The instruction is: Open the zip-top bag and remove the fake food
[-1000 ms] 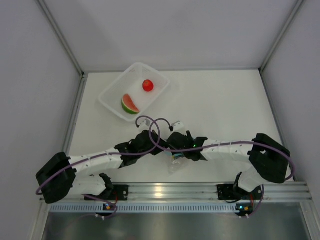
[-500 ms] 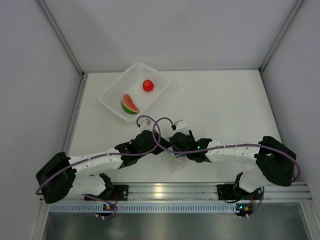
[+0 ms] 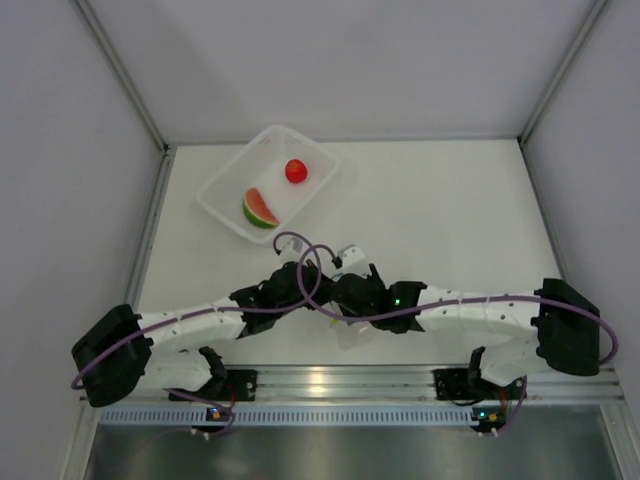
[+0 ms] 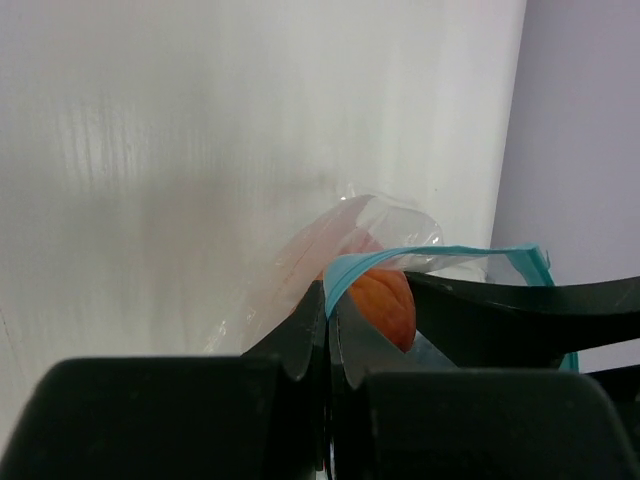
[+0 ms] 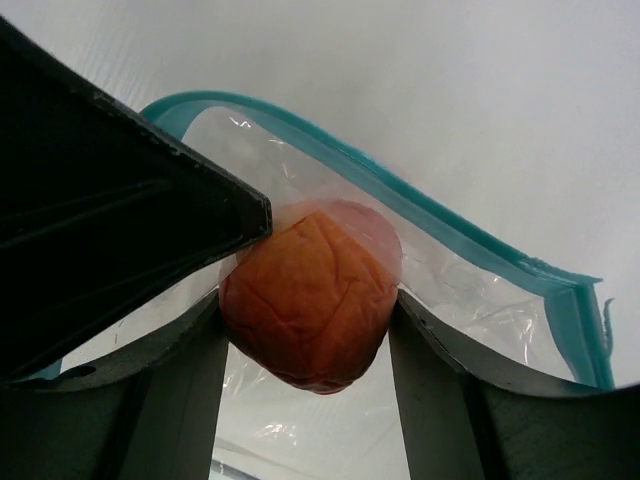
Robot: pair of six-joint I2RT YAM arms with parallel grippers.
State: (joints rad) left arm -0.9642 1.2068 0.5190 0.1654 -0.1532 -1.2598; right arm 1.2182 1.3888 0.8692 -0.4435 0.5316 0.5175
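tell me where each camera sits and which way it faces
Top: above, behind the bases, looking down at table, basket, both arms.
Left wrist: looks past the left gripper pinching the bag's blue edge.
Right wrist: looks past the right gripper clamping the orange fruit.
Both wrist views share bag and fruit.

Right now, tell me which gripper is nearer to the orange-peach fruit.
Right. The right gripper clasps the orange-peach fruit from both sides; the left gripper pinches the zip-top bag by its blue strip, just beside the fruit.
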